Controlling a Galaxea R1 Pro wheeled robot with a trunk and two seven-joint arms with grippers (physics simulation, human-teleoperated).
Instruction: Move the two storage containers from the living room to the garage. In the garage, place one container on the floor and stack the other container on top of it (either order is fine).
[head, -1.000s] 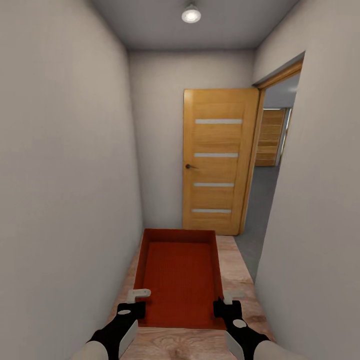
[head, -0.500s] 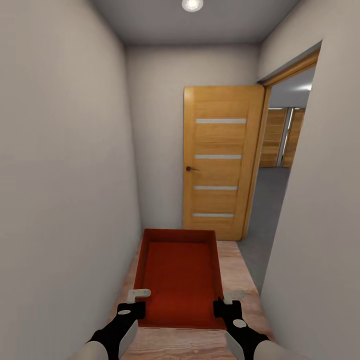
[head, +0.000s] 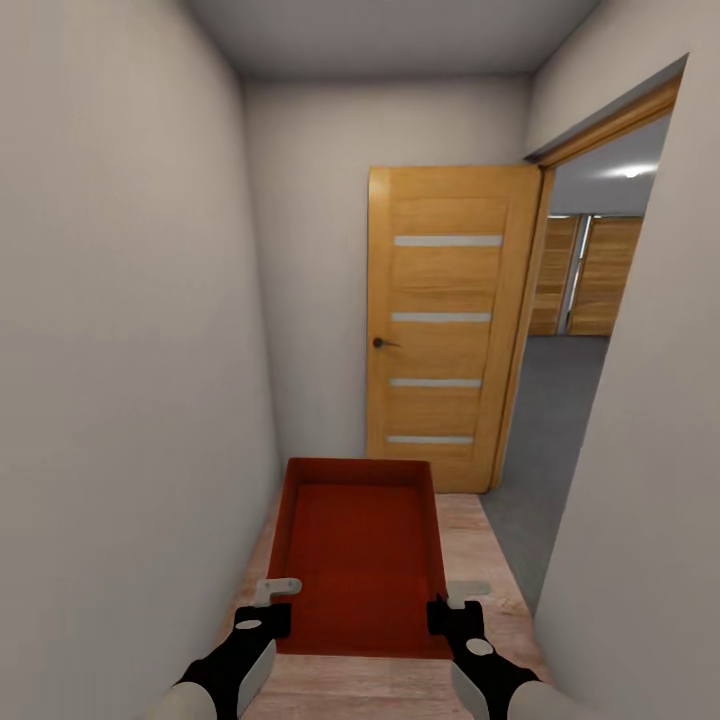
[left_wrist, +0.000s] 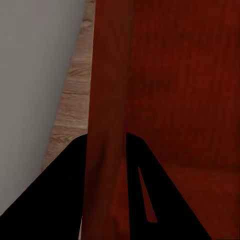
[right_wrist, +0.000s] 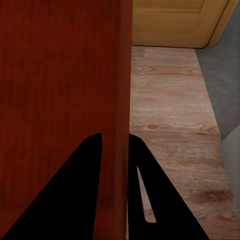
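An orange-red rectangular plastic storage container (head: 362, 552), lidless with slightly tapered walls, sits level at 6 o'clock in the head view, its long axis running toward 12 o'clock. Its ribbed inner bottom is bare. It is held off the light wood-plank corridor flooring (head: 480, 560), its left long wall (left_wrist: 107, 125) pinched by the left gripper (head: 268, 612) and its right long wall (right_wrist: 116, 100) by the right gripper (head: 452, 612). At 4 o'clock, past an open doorway, lies dark grey floor (head: 550, 400).

The right gripper's (right_wrist: 114, 165) dark fingers (right_wrist: 80, 200) pinch the orange-red container's (right_wrist: 60, 90) wall, one on each face. Beside it lies light wood-plank flooring (right_wrist: 170, 130), meeting a wooden door (right_wrist: 170, 22) and grey floor (right_wrist: 225, 75).
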